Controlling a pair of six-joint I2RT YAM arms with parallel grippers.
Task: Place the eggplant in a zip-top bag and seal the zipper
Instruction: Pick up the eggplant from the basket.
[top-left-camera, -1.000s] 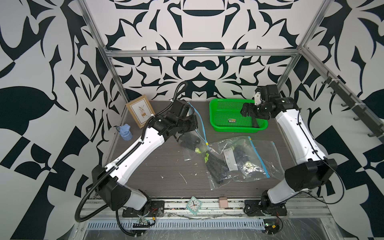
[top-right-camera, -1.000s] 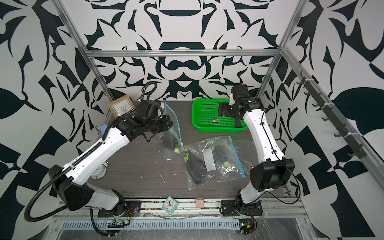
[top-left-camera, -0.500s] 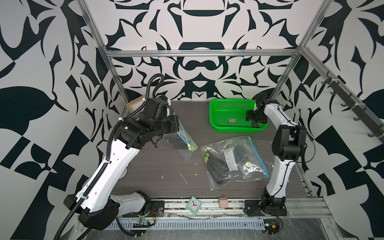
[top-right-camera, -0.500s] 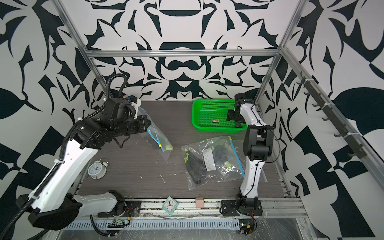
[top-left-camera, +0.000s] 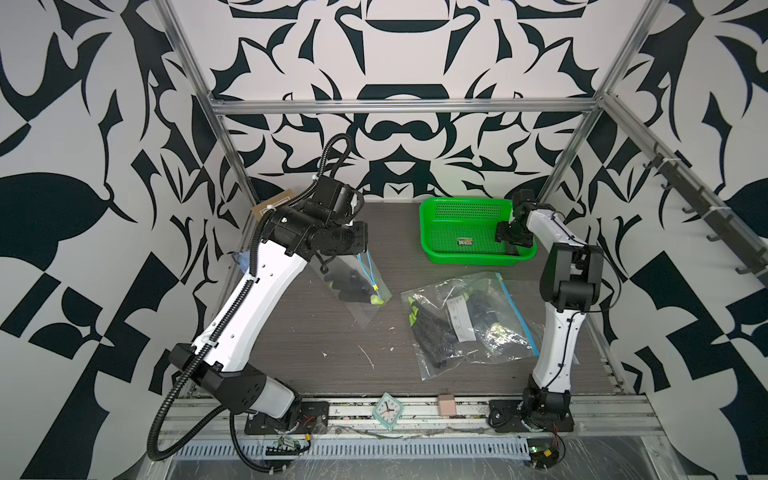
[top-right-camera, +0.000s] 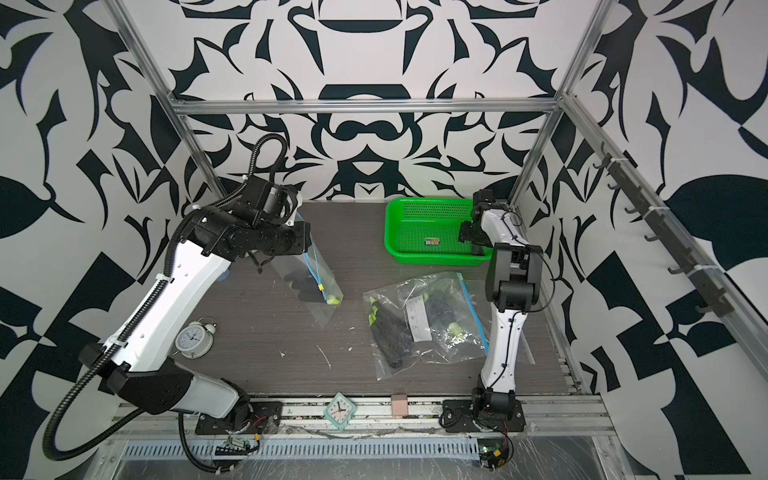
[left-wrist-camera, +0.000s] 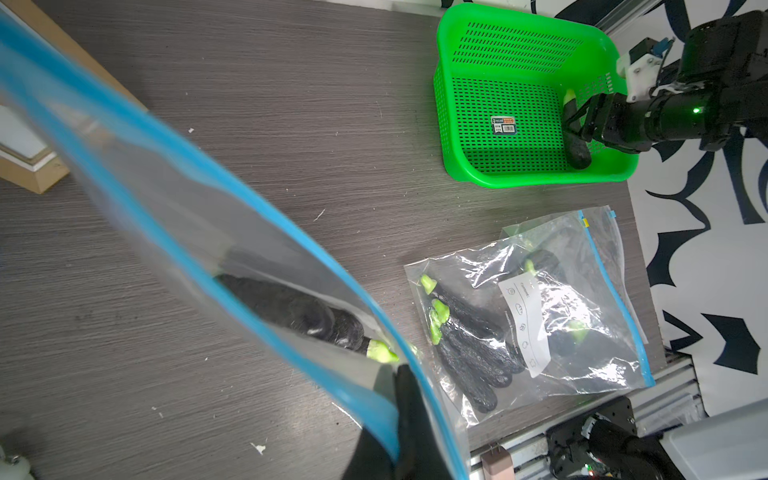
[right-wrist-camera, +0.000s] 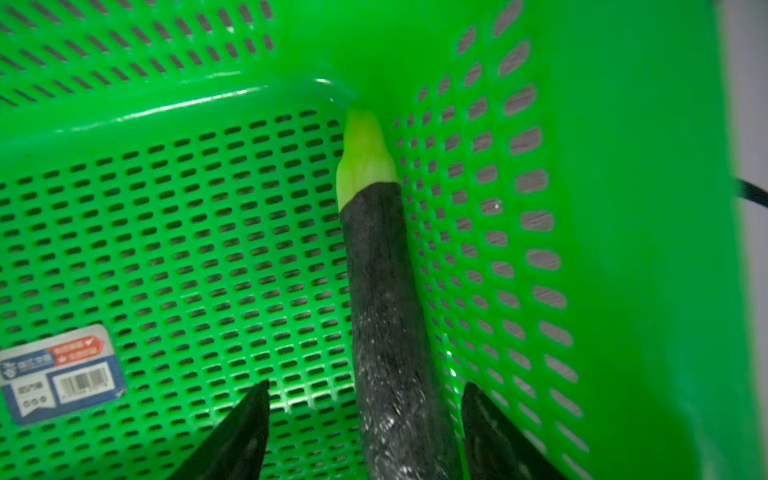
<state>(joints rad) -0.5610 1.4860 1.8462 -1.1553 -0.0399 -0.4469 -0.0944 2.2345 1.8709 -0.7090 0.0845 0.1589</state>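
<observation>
Loose eggplant (right-wrist-camera: 386, 311) — long, slim, near-black skin, pale green cap. It lies flat on the floor of the green basket (right-wrist-camera: 623, 208), along one side wall, cap toward a corner.

Zip-top bag (top-left-camera: 355, 286) — clear, blue zipper track, mouth parted. It hangs tilted over the tabletop (top-left-camera: 332, 353), one corner pinched by the left gripper (top-left-camera: 362, 249). A second eggplant (left-wrist-camera: 299, 311) sits inside, cap close to the zipper.

Filled bags (top-left-camera: 469, 320) lie flat, overlapping, near the basket.

We find the green perforated plastic basket (top-left-camera: 457, 212) at the back right of the grey wood-grain table (top-left-camera: 332, 345), a dark slender eggplant (right-wrist-camera: 386, 311) inside along its right wall. Before the basket lies a heap of clear plastic zip-top bags (top-left-camera: 469, 320); left of it hangs a single clear zip-top bag (top-left-camera: 361, 311).
</observation>
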